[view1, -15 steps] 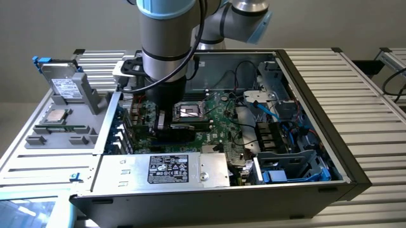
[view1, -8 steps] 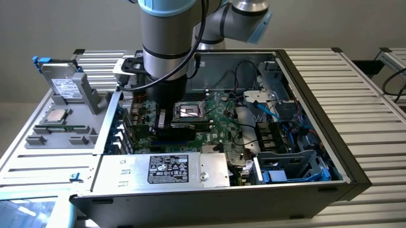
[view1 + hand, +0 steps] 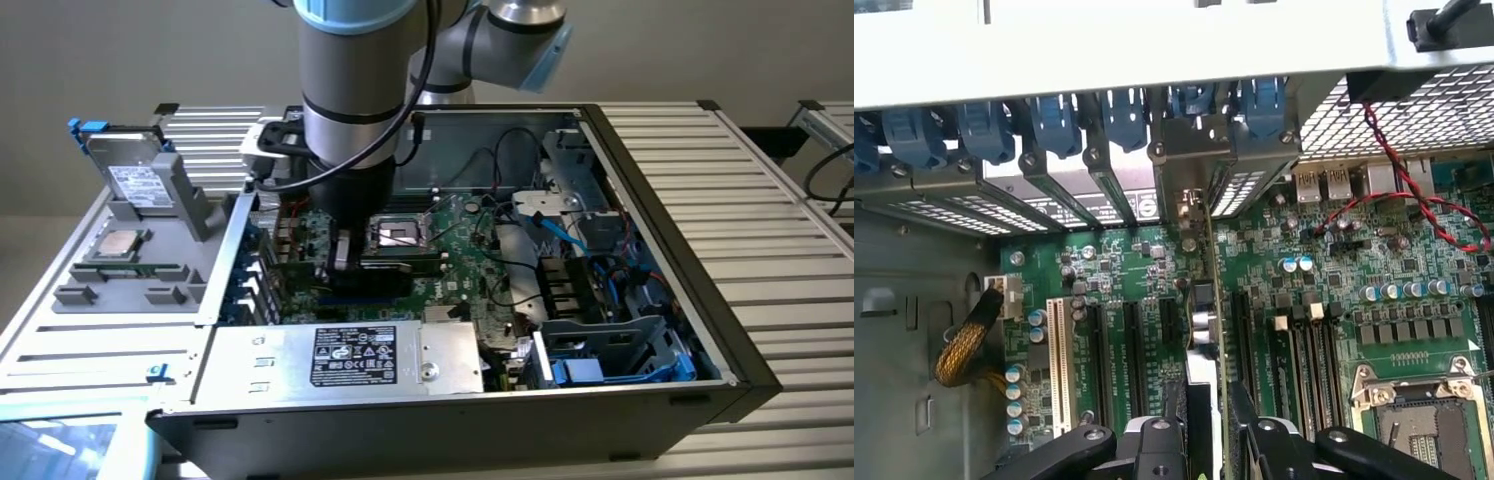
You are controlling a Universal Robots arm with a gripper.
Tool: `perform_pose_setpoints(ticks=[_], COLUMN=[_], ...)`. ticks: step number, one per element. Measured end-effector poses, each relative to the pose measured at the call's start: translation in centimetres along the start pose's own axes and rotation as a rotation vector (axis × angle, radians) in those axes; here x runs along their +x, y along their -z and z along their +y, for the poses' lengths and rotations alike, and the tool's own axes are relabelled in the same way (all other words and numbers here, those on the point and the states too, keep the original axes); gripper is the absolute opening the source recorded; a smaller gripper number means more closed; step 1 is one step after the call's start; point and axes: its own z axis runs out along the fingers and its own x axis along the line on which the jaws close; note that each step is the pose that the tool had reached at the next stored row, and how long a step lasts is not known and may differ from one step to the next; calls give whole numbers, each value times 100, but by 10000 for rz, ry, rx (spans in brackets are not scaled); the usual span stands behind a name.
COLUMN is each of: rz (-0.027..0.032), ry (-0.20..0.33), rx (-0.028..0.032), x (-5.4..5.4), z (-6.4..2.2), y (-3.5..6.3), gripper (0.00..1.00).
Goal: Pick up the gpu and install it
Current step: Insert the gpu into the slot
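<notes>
From my station I see the gripper (image 3: 350, 262) down inside the open computer case (image 3: 667, 180), low over the motherboard (image 3: 454, 270), just beside the CPU socket (image 3: 398, 235) on the exterior view's left.

In the wrist view the gpu (image 3: 1206, 300) stands on edge between the two black fingers (image 3: 1166, 440), which are clamped on it from either side, so the gripper (image 3: 1209, 410) has the card firmly in its grasp. I see the card almost edge-on, as a thin green line running away from the fingers toward the rear wall of the case. Its metal end bracket (image 3: 1189, 165) sits up against the row of rear slot openings, under the blue slot latches (image 3: 1054, 120). The card's lower edge lies along the motherboard between the black expansion slots (image 3: 1129, 350) and the memory slots (image 3: 1309, 360). I cannot tell whether it is fully seated in a slot. A white expansion slot (image 3: 1061, 365) lies further off to the side, well clear of the card.

As for writing, the power supply (image 3: 267, 365) carries a black-and-white label (image 3: 358, 355) with certification marks, but I cannot read the text. The hard drive (image 3: 134, 178), standing in the grey fixture outside the case, has a white label that is also too small to read. Fine white lettering runs beside the expansion slots in the wrist view, and I cannot make it out. The Dell logo is readable on the motherboard.
</notes>
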Motion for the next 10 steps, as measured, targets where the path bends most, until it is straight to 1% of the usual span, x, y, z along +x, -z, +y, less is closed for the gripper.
perform_pose_setpoints(ticks=[8, 10], rz=[-3, -23], ry=[2, 5], rx=[-2, -12], x=[-1, 0], z=[-15, -16], y=[-8, -21], gripper=[28, 28])
